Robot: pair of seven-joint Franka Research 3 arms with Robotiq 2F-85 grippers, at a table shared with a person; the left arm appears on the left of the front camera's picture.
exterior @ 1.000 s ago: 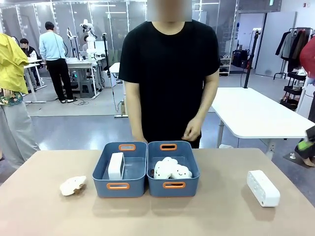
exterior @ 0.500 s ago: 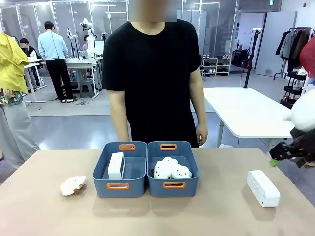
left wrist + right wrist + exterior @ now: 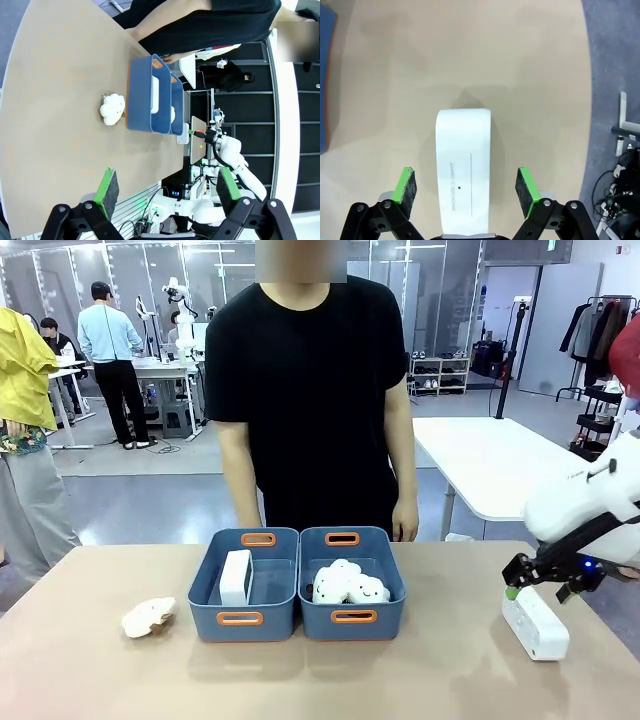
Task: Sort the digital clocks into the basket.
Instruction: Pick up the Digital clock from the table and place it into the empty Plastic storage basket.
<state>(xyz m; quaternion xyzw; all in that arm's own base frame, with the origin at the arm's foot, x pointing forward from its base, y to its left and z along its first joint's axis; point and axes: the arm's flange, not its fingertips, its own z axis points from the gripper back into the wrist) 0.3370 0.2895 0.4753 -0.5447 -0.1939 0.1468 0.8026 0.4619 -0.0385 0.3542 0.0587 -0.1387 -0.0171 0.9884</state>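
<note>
Clocks number 2: 1 white clock stands on edge inside the left blue basket, and the other clock lies flat on the tan surface far to the right, well apart from both baskets. The right arm's jaws are spread wide over the far end of that second clock; in the right wrist view their green pads stand on either side of the clock, each with a gap of bare surface between pad and white casing, so nothing is grasped. Whether the jaws touch the clock's top cannot be told. The left arm's jaws are also released, their pads far apart and holding nothing, looking from high up along the surface toward the baskets. The right blue basket sits touching the left one and holds fluffy white cloud toys. Another cloud toy lies on the surface just left of the left basket. A person in a black shirt stands at the far edge behind the baskets, arms hanging down.
</note>
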